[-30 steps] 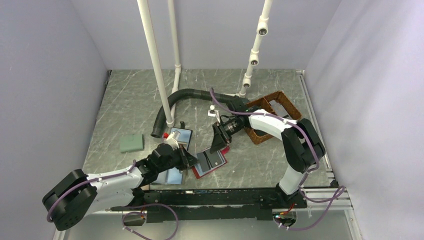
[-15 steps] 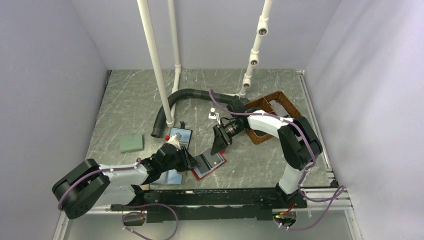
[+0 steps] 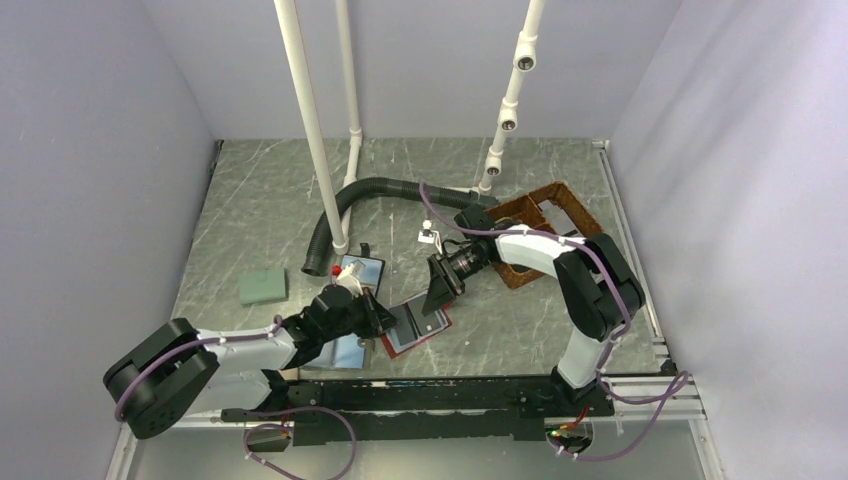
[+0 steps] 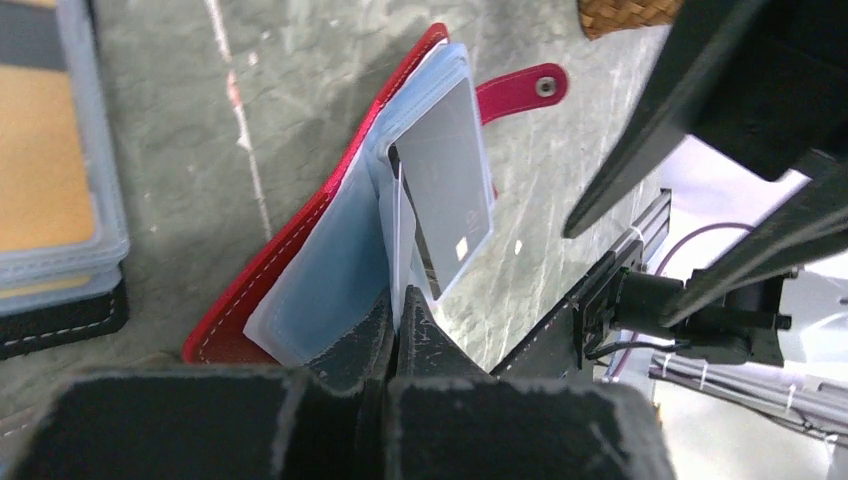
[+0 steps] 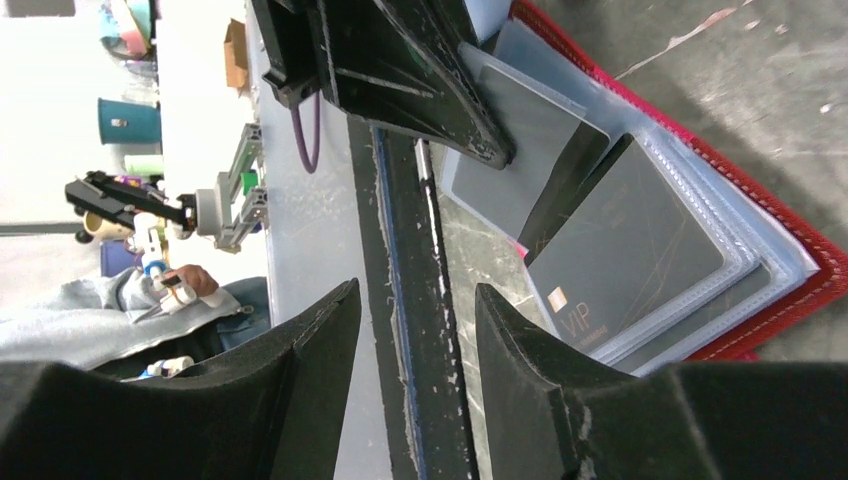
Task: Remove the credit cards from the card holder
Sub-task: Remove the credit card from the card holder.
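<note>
- Compared with a second ago, the card holder is lying a touch nearer the left arm, whose rear link is now sitting further in. The right arm is hanging almost where it was.
- The holder is lying open and flat on the tabletop in front of the arms and between the two claws. Its clear sleeves are fanning up out of the red cover.
- The credit cards are still sitting in those sleeves. A dark one is showing to the right wrist camera and a grey card to the left one.
- The left claw is pinching its fingers together on a thin leaf at the near edge of the holder. I cannot tell whether that leaf is a bare sleeve or a card inside one.
- The holder's long axis is running straight away from this claw toward the pull tab, so the pockets are lying directly ahead of it.
- The right claw is hovering over the tab end with its fingers apart, gripping nothing.
- The left arm is the nearer one, already touching, so I judge that any draw needs to follow that long axis.
- A black-rimmed case is lying just beside the holder on the left.
</note>
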